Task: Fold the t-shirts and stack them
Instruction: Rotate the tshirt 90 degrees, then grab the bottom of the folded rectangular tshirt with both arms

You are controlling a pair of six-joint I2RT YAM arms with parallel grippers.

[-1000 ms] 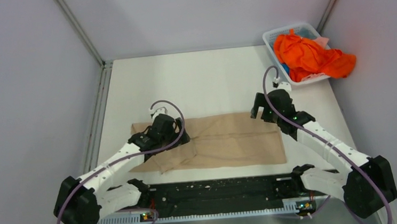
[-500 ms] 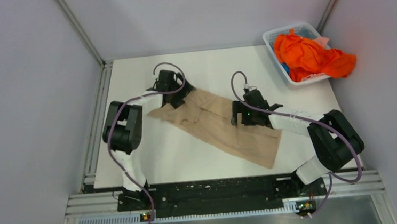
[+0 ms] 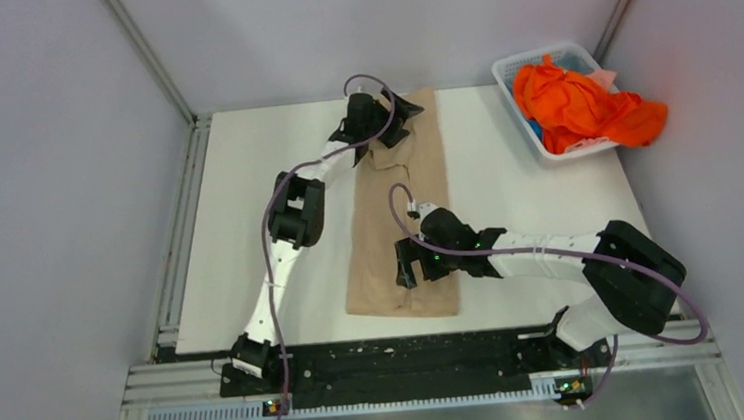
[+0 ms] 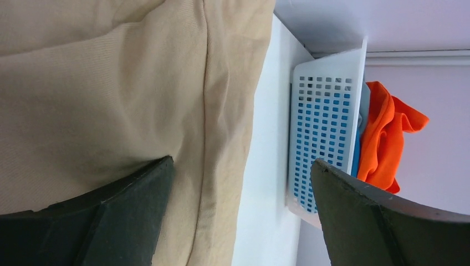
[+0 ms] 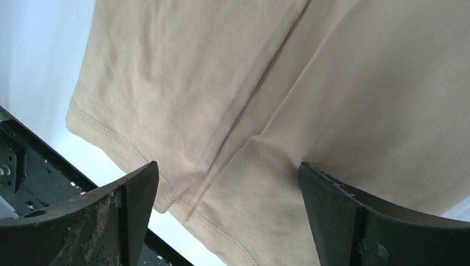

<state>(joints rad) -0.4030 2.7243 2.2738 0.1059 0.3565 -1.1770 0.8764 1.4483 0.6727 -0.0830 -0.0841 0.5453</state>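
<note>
top: beige shirt (image 3: 401, 218) lies as a long folded strip from the table (image 3: 245, 180) far edge almost to the near edge; left gripper (image 3: 382, 137) on its far end, right gripper (image 3: 407, 265) on its near end; orange shirts (image 3: 580, 103) heaped in basket (image 3: 509, 67), far right | left wrist: jaws spread, released, beige cloth beneath, basket beside | right wrist: jaws spread, released, over the hem

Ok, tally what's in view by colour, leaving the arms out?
Beige t-shirt: 1
Orange cloth heap: 1, can't tell how many pieces it holds
Blue cloth: at least 1
Pink cloth: at least 1
White basket: 1
Total: at least 5
</note>
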